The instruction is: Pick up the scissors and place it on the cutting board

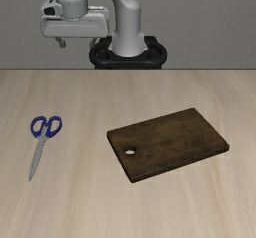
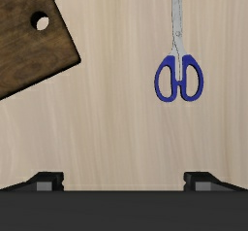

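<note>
Blue-handled scissors (image 1: 40, 142) lie flat on the wooden table at the exterior view's left, blades pointing forward. A dark wooden cutting board (image 1: 167, 142) with a round hole near one corner lies to their right, set at an angle. My gripper (image 1: 59, 40) hangs high above the table near the robot base, well back from the scissors. In the wrist view the scissors (image 2: 179, 68) and the board's corner (image 2: 29, 41) both lie far below my open gripper (image 2: 124, 181), whose fingertips (image 2: 46, 181) stand wide apart with nothing between them.
The robot's black base (image 1: 128, 54) stands at the table's far edge. Bare light wood tabletop (image 1: 90, 102) spreads between the scissors and the board and in front of them.
</note>
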